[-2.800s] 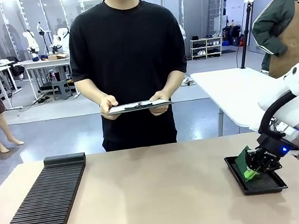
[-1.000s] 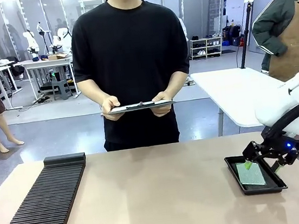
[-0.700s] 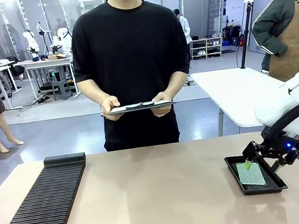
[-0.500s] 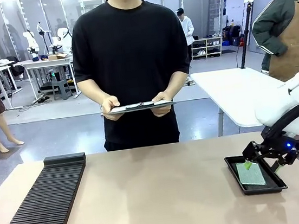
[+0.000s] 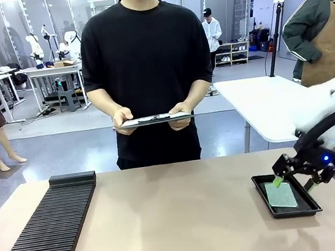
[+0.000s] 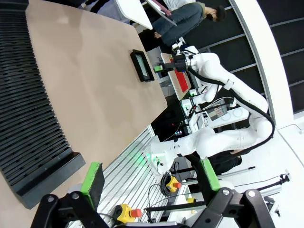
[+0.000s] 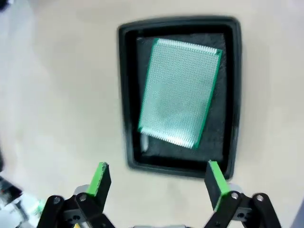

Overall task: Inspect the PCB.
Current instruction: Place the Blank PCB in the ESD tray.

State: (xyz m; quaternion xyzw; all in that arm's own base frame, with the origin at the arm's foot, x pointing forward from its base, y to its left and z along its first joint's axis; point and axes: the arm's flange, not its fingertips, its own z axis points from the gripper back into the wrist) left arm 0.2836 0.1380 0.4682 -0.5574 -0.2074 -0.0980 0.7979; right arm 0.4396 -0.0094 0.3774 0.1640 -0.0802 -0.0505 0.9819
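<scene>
Right claw (image 7: 156,183) released, green-padded fingers spread wide, hanging above the near short end of the black tray (image 7: 125,95), nothing between the pads. Same right claw (image 5: 293,174) sits over the tray's far right corner in the front view. PCB (image 7: 179,98) lies flat inside the tray, slightly skewed to its walls: thin green rectangle, fine dotted grid of holes, pale metallic sheen. PCB (image 5: 280,195) fills most of the tray floor. Tray (image 5: 263,194) is shallow, matte black, rounded corners, raised rim, resting on the smooth beige counter (image 5: 178,216). Left claw (image 6: 152,178) released too, empty. Far left of the tray, a long black ribbed rack (image 5: 49,229). Beyond the tray, a person holds a flat grey clipboard (image 5: 154,119).
</scene>
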